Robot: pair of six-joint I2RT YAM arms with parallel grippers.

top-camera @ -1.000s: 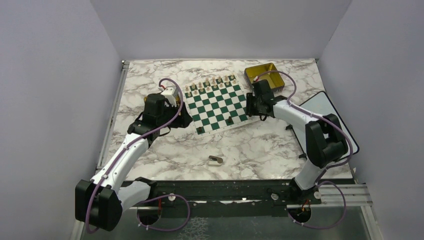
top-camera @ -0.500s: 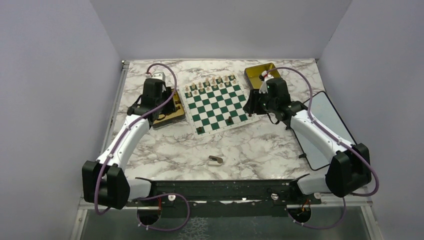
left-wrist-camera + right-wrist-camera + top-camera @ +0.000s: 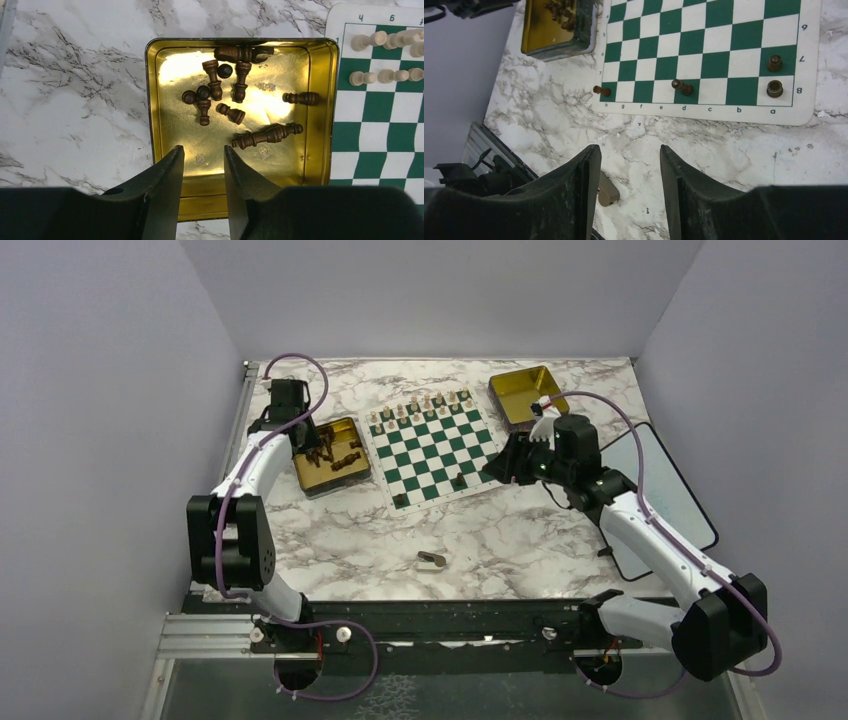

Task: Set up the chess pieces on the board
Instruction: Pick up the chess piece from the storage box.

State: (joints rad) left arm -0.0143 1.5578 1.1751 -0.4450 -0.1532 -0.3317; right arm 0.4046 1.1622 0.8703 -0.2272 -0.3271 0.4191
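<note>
The green and white board (image 3: 482, 476) lies mid-table; it also shows in the right wrist view (image 3: 704, 112) and the left wrist view (image 3: 380, 107). Several dark chess pieces (image 3: 235, 90) lie loose in a gold tin (image 3: 165, 150) (image 3: 305, 478) left of the board. Several more dark pieces stand on the board's near rows, among them one in the corner (image 3: 774, 89) and one mid-row (image 3: 682, 87). My left gripper (image 3: 202, 149) is open and empty, above the tin's left side. My right gripper (image 3: 630, 148) is open and empty by the board's near right corner (image 3: 497, 468).
Pale pieces (image 3: 425, 408) fill the board's two far rows. A second gold tin (image 3: 527, 392) stands empty at the back right. A small tan object (image 3: 431, 560) lies on the marble near the front. A pale flat board with a dark rim lies at the right.
My left gripper has pulled back from the board's left edge to a place over the tin of dark pieces. My right arm has swung outward, its gripper staying by the board's right side.
</note>
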